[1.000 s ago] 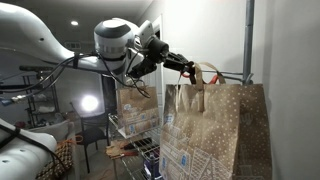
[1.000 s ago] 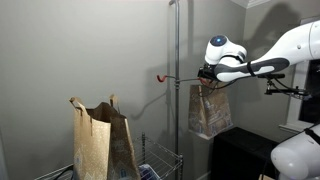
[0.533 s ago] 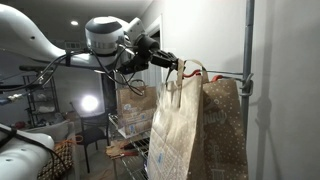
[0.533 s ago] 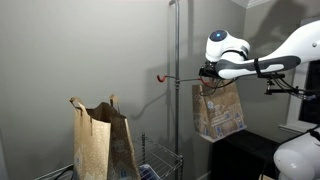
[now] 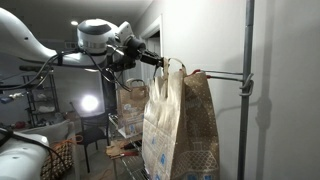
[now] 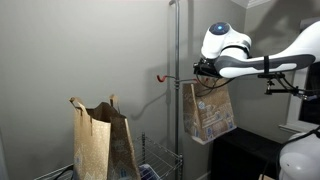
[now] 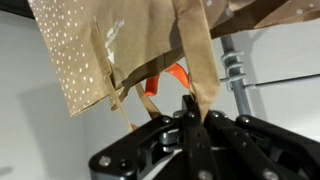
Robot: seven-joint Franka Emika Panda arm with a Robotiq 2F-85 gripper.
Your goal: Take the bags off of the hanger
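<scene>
My gripper (image 5: 162,63) (image 6: 205,74) is shut on the twisted handle of one dotted brown paper bag (image 5: 180,125) (image 6: 210,112), which hangs from it and tilts. The hanger's thin grey rod (image 5: 220,75) runs from the vertical pole (image 5: 245,110) to this bag's top. In the wrist view my fingers (image 7: 190,105) pinch the handle of the bag (image 7: 100,40), and the red hook end (image 7: 170,78) shows between the handles; I cannot tell whether a handle still rests on it. The red hook (image 6: 158,76) also shows in an exterior view. A second bag (image 6: 98,140) (image 5: 135,100) stands on the wire rack.
A wire shelf rack (image 5: 135,125) (image 6: 160,160) stands below and beside the pole (image 6: 178,50). A grey wall is right behind the hanger. A dark cabinet (image 6: 240,155) sits under the held bag. A bright lamp (image 5: 88,104) glows in the background.
My gripper has moved away from the pole along the rod, pulling the bag with it. The bag has turned edge-on and swung outward.
</scene>
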